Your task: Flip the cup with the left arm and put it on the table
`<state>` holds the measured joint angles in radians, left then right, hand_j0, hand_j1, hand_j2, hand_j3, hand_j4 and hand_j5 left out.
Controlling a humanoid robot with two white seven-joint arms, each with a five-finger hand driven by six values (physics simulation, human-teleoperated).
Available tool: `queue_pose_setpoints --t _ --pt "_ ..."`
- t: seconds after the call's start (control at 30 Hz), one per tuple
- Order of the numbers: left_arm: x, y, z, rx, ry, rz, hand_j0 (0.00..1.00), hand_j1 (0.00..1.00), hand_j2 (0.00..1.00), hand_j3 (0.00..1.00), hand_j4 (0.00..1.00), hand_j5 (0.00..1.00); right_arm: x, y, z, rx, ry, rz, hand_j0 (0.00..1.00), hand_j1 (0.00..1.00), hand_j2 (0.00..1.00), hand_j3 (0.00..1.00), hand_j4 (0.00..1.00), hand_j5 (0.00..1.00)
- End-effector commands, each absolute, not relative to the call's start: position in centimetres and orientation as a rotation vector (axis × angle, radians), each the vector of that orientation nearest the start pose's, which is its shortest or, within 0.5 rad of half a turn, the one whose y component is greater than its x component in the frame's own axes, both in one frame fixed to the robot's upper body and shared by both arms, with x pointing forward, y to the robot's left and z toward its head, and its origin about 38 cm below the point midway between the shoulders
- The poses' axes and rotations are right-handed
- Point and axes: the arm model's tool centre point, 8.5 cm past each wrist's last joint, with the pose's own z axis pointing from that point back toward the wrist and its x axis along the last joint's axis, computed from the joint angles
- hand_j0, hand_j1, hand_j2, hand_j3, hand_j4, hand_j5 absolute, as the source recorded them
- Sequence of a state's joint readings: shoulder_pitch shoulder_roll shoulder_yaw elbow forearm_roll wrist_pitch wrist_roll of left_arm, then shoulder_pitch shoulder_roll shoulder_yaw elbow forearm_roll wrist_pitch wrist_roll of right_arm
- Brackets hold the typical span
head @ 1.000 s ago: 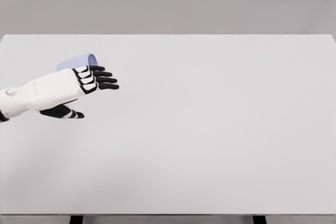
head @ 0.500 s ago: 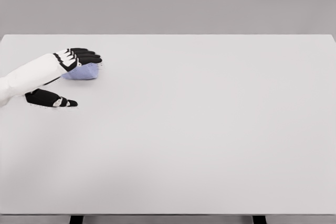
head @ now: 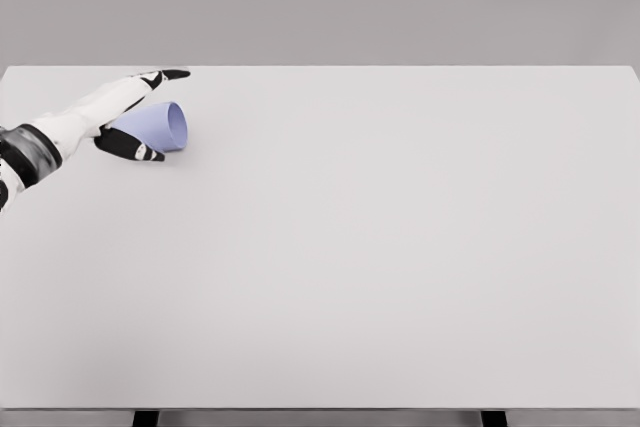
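Near the far left corner of the desk (head: pixel 400 247), the lavender cup (head: pixel 158 128) lies on its side, mouth facing right. The left hand (head: pixel 125 119) is open around it, fingers stretched above, thumb beneath.

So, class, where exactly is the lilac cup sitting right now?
In the head view, the cup lies on its side at the table's far left, mouth facing right, between the fingers and thumb of the left robot hand.

no text or labels readable — none, as far as visible.
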<state>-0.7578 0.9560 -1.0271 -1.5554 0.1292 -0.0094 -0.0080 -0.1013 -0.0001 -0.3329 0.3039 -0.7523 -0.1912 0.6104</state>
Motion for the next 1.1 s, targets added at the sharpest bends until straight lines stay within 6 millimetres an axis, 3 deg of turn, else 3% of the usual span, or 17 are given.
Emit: queue_pose_setpoints --t 0.0,0.1,0.3,0.43,0.63,0.83,1.07 --pt "44.4 31.1 18.3 0.408 -1.363 -1.324 1.00 1.00 1.00 1.00 1.00 1.00 1.8 -22.8 -24.2 0.358 -0.322 -1.025 1.00 1.00 1.00 1.00 1.00 1.00" --pt "45.6 32.2 20.1 0.461 -1.384 -1.301 1.00 1.00 1.00 1.00 1.00 1.00 1.8 -22.8 -24.2 0.358 -0.322 -1.025 1.00 1.00 1.00 1.00 1.00 1.00" --pt "46.8 33.4 18.5 0.495 -1.267 -1.277 1.00 1.00 1.00 1.00 1.00 1.00 1.8 -22.8 -24.2 0.358 -0.322 -1.025 1.00 1.00 1.00 1.00 1.00 1.00" --pt "46.8 32.8 18.0 0.458 -1.237 -1.297 1.00 1.00 1.00 1.00 1.00 1.00 1.9 -22.8 -24.2 0.359 -0.323 -1.024 1.00 1.00 1.00 1.00 1.00 1.00" --pt "47.5 32.7 19.2 0.487 -1.248 -1.296 1.00 1.00 1.00 1.00 1.00 1.00 1.9 -22.8 -24.2 0.359 -0.323 -1.024 1.00 1.00 1.00 1.00 1.00 1.00" --pt "48.3 31.0 18.0 0.461 -1.242 -1.281 1.00 1.00 1.00 1.00 1.00 1.00 1.8 -22.8 -24.2 0.358 -0.322 -1.025 1.00 1.00 1.00 1.00 1.00 1.00" --pt "48.9 32.2 17.2 0.491 -1.193 -1.277 1.00 1.00 1.00 1.00 1.00 1.00 1.8 -22.8 -24.2 0.358 -0.322 -1.025 1.00 1.00 1.00 1.00 1.00 1.00"
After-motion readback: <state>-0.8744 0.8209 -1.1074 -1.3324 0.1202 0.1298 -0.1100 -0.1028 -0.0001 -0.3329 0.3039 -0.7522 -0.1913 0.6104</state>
